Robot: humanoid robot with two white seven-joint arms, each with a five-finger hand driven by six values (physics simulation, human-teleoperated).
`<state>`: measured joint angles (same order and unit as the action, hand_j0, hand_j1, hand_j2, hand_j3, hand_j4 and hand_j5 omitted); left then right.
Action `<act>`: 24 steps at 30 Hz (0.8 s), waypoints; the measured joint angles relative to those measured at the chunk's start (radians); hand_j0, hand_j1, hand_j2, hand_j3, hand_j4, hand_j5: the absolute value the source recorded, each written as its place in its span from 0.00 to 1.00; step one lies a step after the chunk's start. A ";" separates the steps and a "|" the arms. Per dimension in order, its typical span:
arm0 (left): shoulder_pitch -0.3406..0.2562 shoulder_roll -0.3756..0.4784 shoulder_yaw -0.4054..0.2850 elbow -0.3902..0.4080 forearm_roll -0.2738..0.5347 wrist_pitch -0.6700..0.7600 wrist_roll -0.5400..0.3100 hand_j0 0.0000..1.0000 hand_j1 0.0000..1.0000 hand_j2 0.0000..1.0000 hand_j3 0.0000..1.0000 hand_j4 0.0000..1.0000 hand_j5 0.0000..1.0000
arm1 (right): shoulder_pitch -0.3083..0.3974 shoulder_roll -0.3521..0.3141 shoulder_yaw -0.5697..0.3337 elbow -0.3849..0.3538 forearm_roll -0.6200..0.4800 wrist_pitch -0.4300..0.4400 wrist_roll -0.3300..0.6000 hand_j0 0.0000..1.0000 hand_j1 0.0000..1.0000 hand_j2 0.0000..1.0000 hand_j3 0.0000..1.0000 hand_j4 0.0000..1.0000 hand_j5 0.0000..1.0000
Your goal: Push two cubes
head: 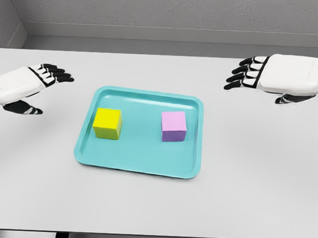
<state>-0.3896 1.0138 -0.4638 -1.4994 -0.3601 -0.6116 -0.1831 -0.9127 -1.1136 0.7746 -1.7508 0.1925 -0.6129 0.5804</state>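
Two cubes, yellow cube (107, 123) and purple cube (173, 126), sit apart in a teal tray (138, 165) (left robot hand (28, 87) and right robot hand (277, 76) both released).

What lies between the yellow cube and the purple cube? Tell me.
Nothing: in the head view only bare tray floor separates the yellow cube from the purple cube.
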 measured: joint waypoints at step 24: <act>-0.038 -0.049 -0.053 0.015 -0.182 0.000 -0.049 0.68 0.68 0.68 0.68 0.68 0.68 | 0.025 0.166 0.180 0.144 0.243 0.000 0.031 0.68 0.68 0.68 0.68 0.68 0.68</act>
<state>-0.4280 0.9644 -0.5172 -1.4849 -0.5424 -0.6121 -0.2320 -0.8882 -0.9479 0.9545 -1.6072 0.4352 -0.6132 0.6111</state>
